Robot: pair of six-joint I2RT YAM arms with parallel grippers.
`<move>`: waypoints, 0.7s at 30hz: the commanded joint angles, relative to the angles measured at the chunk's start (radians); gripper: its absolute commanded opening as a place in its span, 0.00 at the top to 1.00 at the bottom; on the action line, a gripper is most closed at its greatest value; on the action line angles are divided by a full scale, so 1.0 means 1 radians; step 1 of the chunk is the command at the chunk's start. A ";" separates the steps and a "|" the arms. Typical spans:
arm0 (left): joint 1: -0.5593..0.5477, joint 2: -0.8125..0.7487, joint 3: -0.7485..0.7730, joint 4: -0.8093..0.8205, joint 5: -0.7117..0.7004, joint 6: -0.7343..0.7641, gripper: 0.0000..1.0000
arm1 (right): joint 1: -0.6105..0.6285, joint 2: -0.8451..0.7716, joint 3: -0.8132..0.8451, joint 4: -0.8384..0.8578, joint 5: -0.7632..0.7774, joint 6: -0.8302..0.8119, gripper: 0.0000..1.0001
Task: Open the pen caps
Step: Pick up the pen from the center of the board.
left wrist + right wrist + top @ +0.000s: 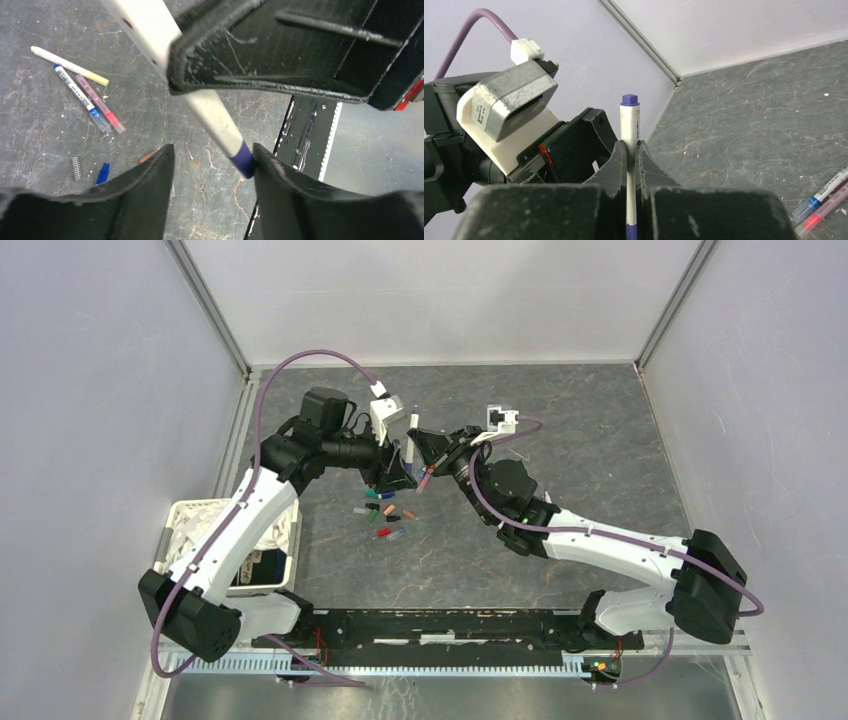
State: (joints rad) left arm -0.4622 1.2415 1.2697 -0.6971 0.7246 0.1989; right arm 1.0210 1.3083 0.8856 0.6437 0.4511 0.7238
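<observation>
I hold a white pen (pixel 629 130) upright (both ends purple); loose coloured caps (pixel 388 515) lie scattered on its near side.

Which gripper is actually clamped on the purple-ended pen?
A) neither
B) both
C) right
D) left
C. In the right wrist view the right gripper is shut on the white barrel of the pen, while the left gripper is open, its fingers spread either side of the pen's purple end.
</observation>
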 commanded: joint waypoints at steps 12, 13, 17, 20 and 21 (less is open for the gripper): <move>0.000 -0.050 -0.016 0.026 -0.040 0.018 0.98 | 0.029 -0.071 -0.073 0.033 0.121 -0.032 1.00; 0.000 -0.056 -0.021 0.020 -0.061 0.039 0.98 | 0.029 -0.090 -0.087 0.025 0.132 -0.028 1.00; 0.000 -0.074 -0.039 -0.007 -0.142 0.148 0.98 | 0.027 -0.137 -0.106 -0.058 0.125 -0.024 1.00; 0.000 -0.092 -0.052 -0.054 -0.175 0.297 0.98 | 0.026 -0.169 -0.090 -0.162 0.070 -0.038 0.82; 0.000 -0.100 -0.057 -0.074 -0.187 0.361 0.98 | 0.022 -0.185 -0.082 -0.203 0.047 -0.046 0.74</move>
State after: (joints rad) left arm -0.4671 1.1900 1.2255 -0.7185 0.6197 0.3161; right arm 1.0500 1.1824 0.7868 0.5900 0.5316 0.6979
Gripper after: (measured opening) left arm 0.125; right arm 0.157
